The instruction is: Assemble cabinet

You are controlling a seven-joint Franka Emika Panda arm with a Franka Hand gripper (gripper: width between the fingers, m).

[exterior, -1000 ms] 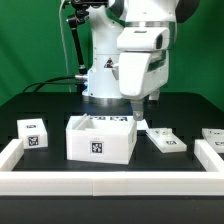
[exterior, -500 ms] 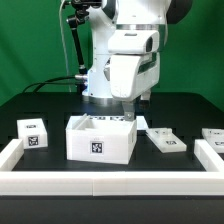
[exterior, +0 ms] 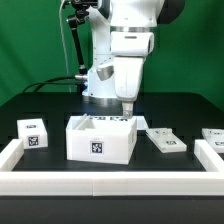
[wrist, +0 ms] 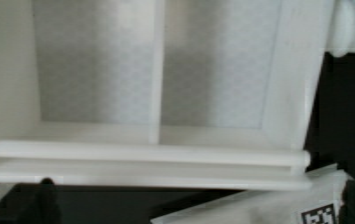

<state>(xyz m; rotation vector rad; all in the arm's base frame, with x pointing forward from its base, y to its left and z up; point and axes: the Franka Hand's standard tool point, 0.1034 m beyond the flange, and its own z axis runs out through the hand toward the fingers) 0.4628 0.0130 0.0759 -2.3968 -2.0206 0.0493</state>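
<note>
The cabinet [exterior: 100, 138], a large white open-topped box frame with a tag on its front, stands in the middle of the black table. My gripper [exterior: 127, 103] hangs just above its back corner on the exterior view's right. In the wrist view the cabinet [wrist: 156, 90] fills most of the frame, with a thin divider inside and its rim [wrist: 147, 152] close below me. One dark fingertip [wrist: 42, 195] shows far to one side with nothing between the jaws, so my gripper [wrist: 174, 198] is open and empty.
A small tagged white box [exterior: 33, 132] sits at the exterior view's left. A flat tagged piece [exterior: 165, 140] and another [exterior: 212, 134] lie at its right. A tagged white part [wrist: 284, 205] lies beside the cabinet. A low white border rail [exterior: 110, 178] runs along the front.
The wrist has turned and shifted a little toward the exterior view's left, bringing the gripper over the cabinet's back corner. The cabinet and loose parts have not moved.
</note>
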